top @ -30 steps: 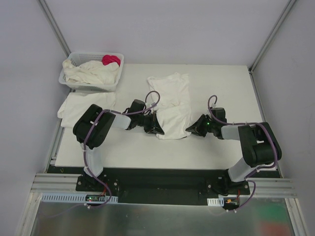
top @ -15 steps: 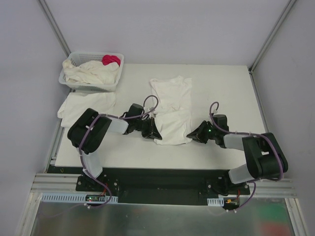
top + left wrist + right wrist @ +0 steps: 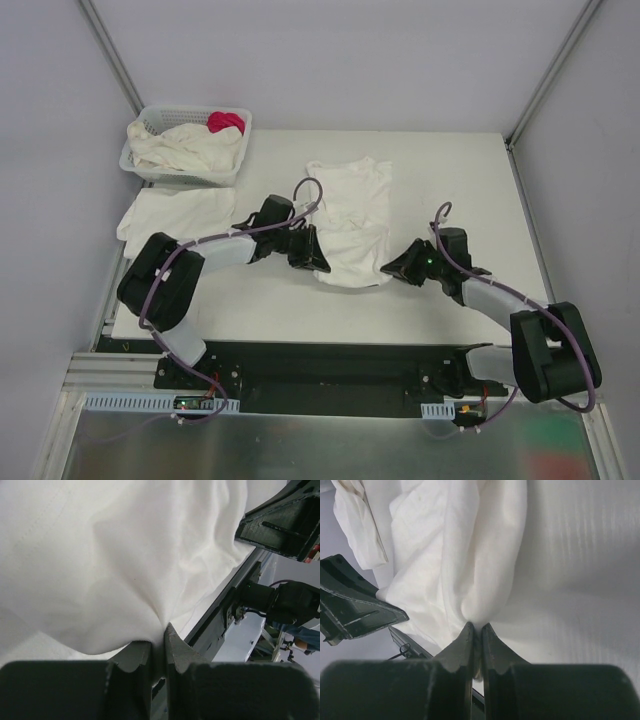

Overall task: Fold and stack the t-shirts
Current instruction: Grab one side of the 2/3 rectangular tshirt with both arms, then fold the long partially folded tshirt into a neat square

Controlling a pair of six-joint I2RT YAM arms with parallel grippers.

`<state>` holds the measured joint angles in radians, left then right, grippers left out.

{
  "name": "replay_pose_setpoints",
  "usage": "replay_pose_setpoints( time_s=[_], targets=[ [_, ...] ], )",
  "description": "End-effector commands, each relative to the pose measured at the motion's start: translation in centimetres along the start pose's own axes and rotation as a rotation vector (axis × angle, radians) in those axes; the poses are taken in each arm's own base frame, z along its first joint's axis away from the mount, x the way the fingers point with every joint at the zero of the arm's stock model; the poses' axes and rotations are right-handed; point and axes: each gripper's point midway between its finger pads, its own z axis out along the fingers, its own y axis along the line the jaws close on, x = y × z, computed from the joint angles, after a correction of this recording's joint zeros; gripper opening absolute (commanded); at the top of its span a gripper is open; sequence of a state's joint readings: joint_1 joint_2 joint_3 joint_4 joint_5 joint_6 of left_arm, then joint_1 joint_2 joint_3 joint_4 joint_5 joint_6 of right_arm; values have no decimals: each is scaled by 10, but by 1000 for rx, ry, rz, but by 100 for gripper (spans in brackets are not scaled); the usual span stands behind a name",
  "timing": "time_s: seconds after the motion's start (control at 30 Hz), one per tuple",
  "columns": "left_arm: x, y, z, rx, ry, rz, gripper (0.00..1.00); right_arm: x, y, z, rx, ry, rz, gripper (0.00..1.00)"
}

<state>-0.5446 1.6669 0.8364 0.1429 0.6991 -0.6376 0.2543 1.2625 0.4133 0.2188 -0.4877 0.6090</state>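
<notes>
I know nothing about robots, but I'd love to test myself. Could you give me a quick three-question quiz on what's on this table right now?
1. True or false: the left gripper and the right gripper are both pinching the middle t-shirt.
2. Where is the pink-red cloth? A) in the basket; B) under the middle t-shirt; C) in the right gripper.
3. Fill in: the flat t-shirt next to the basket lies on the robot's ____ side.

Key: 1 true; 2 A; 3 left.
</notes>
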Motion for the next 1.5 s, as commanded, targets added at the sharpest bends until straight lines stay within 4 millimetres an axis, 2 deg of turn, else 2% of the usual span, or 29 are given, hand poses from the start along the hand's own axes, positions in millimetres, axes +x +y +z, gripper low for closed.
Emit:
replay_pose_setpoints(
  time_s=[0.0,0.2,0.23,0.27,0.47,0.57,0.6,0.67,0.7,0.8,1.0,1.07,1.13,1.17,1.2,1.27,1.3,1.37,1.4,1.47],
  targets=[
    [-25,-27,-7,13,-30,108,5,-25,31,-3,-41,-54,-60,1],
    [-61,-42,-3,25,-68,157,5,-48,52,-4,-62,-107,-89,1],
    [-65,-43,-3,27,-72,159,5,-57,62,-5,-75,-130,-105,1],
    [-77,-50,-6,35,-93,177,5,-62,64,-4,-72,-139,-109,1],
    [-110,-64,-13,40,-144,223,6,-104,90,3,-87,-201,-140,1],
    [-126,-66,-18,40,-165,230,6,-122,93,7,-77,-226,-132,1],
    [-130,-64,-18,40,-168,227,6,-132,102,5,-90,-244,-136,1],
    [-142,-63,-23,39,-191,229,6,-143,102,6,-88,-256,-124,1],
    [-146,-62,-23,40,-194,227,6,-153,108,4,-95,-279,-124,1],
    [-162,-58,-28,49,-213,219,7,-169,116,5,-105,-301,-121,1],
    [-191,-51,-33,68,-239,203,8,-193,133,11,-129,-315,-114,1],
    [-203,-56,-36,82,-254,208,8,-204,139,15,-135,-322,-109,1],
    [-208,-52,-29,93,-240,195,9,-208,138,22,-132,-315,-106,1],
    [-217,-58,-30,105,-251,205,9,-214,145,22,-144,-324,-108,1],
    [-220,-51,-24,105,-242,191,9,-217,146,24,-145,-324,-106,1],
    [-230,-56,-24,123,-249,197,10,-223,148,31,-148,-320,-102,1],
    [-234,-51,-19,123,-243,185,10,-225,149,33,-148,-320,-103,1],
    [-243,-57,-19,147,-246,196,10,-228,145,42,-141,-310,-95,1],
    [-245,-52,-13,146,-239,187,11,-233,150,42,-150,-318,-100,1],
    [-253,-57,-15,161,-248,188,10,-237,146,49,-142,-312,-91,1]
  ],
)
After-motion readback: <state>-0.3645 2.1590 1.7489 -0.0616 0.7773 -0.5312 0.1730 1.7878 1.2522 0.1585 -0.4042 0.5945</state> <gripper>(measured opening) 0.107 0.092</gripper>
